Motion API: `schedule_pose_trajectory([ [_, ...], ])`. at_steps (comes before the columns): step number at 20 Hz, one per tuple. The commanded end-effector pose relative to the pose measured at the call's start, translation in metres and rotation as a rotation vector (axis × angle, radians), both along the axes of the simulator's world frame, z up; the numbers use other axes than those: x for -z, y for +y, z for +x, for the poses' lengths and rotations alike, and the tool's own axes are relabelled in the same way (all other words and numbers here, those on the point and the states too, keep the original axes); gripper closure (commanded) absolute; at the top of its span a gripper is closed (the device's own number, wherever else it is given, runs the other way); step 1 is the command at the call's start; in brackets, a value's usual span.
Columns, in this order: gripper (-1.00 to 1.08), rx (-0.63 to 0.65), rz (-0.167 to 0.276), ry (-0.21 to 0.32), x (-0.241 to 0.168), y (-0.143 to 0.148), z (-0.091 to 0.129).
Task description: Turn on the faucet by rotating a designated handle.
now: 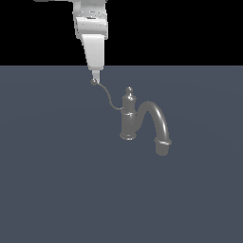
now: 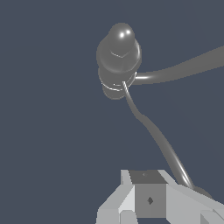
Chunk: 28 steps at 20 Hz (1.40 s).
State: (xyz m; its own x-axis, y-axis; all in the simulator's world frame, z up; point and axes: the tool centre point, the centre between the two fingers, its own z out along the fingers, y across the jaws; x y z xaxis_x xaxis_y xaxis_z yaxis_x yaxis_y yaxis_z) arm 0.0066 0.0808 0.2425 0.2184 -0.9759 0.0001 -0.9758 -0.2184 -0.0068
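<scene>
The faucet (image 1: 128, 121) is a small dark grey tap that stands upright on the floor, with a knob finial on its column and a thick arched spout (image 1: 160, 124) towards the exterior view's right. The handle (image 1: 108, 97), a thin curved wire lever, rises from the column towards the exterior view's left and ends in a small ball tip (image 1: 94, 81). My gripper (image 1: 96, 76) comes down from above, with its fingers together right at the ball tip. In the wrist view the handle (image 2: 153, 131) runs from the column (image 2: 118, 52) past the side of my shut gripper (image 2: 148, 192).
A flat blue-grey floor (image 1: 57, 190) lies all around the faucet. The background behind it is black. No other objects show.
</scene>
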Motion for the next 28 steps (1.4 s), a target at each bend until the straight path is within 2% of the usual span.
schedule_pose_trajectory([
  [1,1.08,-0.002,-0.001,0.007,0.001,-0.001,-0.011],
  [10,1.08,-0.001,-0.001,0.007,0.000,-0.007,-0.036],
  [11,1.08,0.006,-0.002,-0.004,-0.001,-0.011,-0.028],
  [28,1.08,0.000,-0.001,0.004,0.000,-0.073,-0.074],
])
